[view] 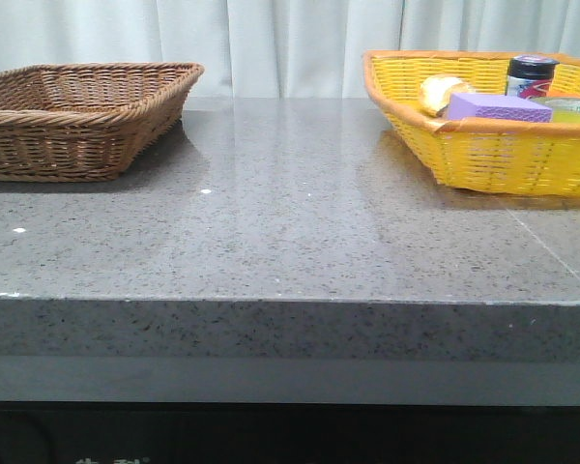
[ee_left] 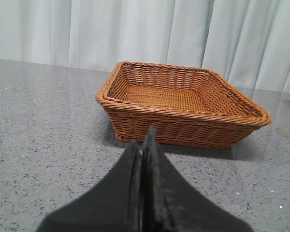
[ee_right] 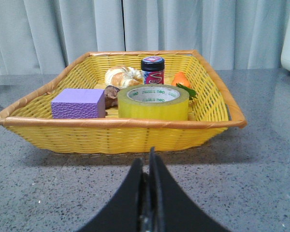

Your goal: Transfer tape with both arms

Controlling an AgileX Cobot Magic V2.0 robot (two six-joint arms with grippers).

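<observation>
The tape, a wide yellow roll with a white core and green lettering, lies flat in the yellow basket, near its front wall. In the front view only its top edge shows at the far right. My right gripper is shut and empty, over the table just in front of that basket. My left gripper is shut and empty, in front of the brown wicker basket. Neither gripper shows in the front view.
The yellow basket also holds a purple block, a bread roll, a dark jar and an orange item. The brown basket is empty. Grey stone table; curtains behind.
</observation>
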